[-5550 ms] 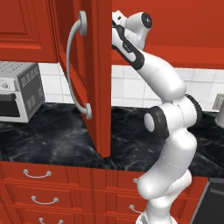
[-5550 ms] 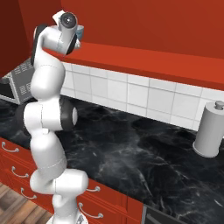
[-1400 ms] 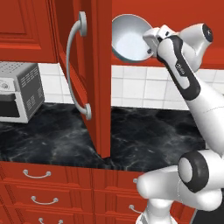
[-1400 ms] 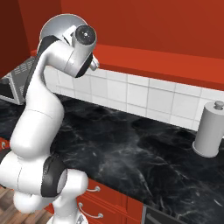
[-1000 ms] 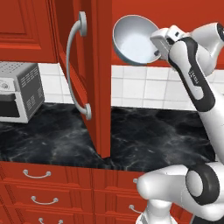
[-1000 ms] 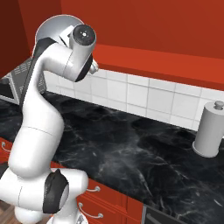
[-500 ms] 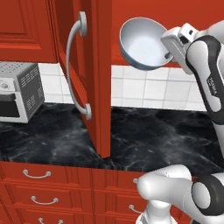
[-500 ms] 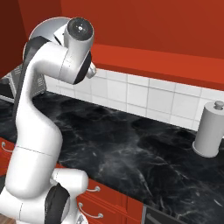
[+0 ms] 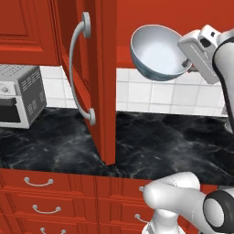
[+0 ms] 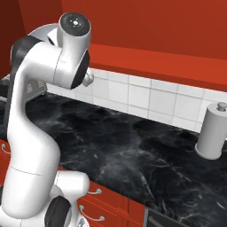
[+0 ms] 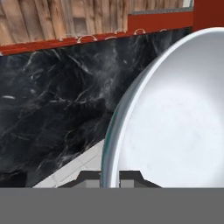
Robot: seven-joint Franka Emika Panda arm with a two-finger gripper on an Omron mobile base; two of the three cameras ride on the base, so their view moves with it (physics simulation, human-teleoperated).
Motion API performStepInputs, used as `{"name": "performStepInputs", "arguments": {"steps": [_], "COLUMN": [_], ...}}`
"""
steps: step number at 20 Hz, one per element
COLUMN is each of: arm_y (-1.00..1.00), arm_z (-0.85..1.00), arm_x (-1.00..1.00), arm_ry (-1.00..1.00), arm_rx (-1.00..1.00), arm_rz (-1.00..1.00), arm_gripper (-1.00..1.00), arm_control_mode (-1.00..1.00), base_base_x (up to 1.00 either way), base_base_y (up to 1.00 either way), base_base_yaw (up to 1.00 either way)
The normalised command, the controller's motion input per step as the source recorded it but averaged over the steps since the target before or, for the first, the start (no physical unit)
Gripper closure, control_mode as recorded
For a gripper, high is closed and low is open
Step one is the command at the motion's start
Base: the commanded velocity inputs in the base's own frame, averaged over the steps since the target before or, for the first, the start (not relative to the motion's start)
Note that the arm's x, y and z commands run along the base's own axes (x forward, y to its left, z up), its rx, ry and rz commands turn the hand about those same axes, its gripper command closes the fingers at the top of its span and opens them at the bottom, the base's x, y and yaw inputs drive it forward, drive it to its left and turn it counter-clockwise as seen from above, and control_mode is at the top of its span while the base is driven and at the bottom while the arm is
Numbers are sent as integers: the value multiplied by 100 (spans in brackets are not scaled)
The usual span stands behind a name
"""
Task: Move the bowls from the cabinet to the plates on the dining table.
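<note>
A glossy white bowl (image 9: pixel 157 52) with a pale blue tint hangs tilted in the air, high above the counter and right of the open cabinet door (image 9: pixel 103 68). My gripper (image 9: pixel 187 61) is shut on the bowl's right rim. In the hand view the bowl (image 11: pixel 175 118) takes up the right half, and its rim runs down between my gripper's (image 11: pixel 109 177) two dark tips. The cabinet's inside is in view to the right of the door. The plates and the dining table are out of view.
Below the bowl lies a black marble counter (image 9: pixel 160 141) with a white tiled backsplash. A grey toaster oven (image 9: pixel 18 93) stands at the left. A paper towel roll (image 10: pixel 213 131) stands at the far right. Red drawers (image 9: pixel 41 201) run under the counter.
The bowl has moved right and slightly down, away from the cabinet opening, still in my gripper. The arm has swung right with it.
</note>
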Motion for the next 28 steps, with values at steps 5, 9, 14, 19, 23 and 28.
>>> {"name": "performStepInputs", "arguments": {"steps": [5, 9, 14, 19, 23, 28], "arm_y": [0, 0, 0, 0, 0, 0], "arm_z": [0, 0, 0, -2, -9, -13], "arm_x": [-52, -49, -44, -40, -40, -47], "arm_ry": [10, 11, 13, 7, 0, -2], "arm_rx": [-1, -2, -1, 0, 0, 0], "arm_rz": [0, 0, 0, -1, -2, -4], "arm_gripper": [100, 100, 100, 100, 100, 100], "arm_control_mode": [-100, -100, -100, -100, -100, -100], "base_base_x": [0, 0, 0, 0, 0, 0], "base_base_y": [0, 0, 0, 0, 0, 0], "base_base_yaw": [0, 0, 0, 0, 0, 0]}}
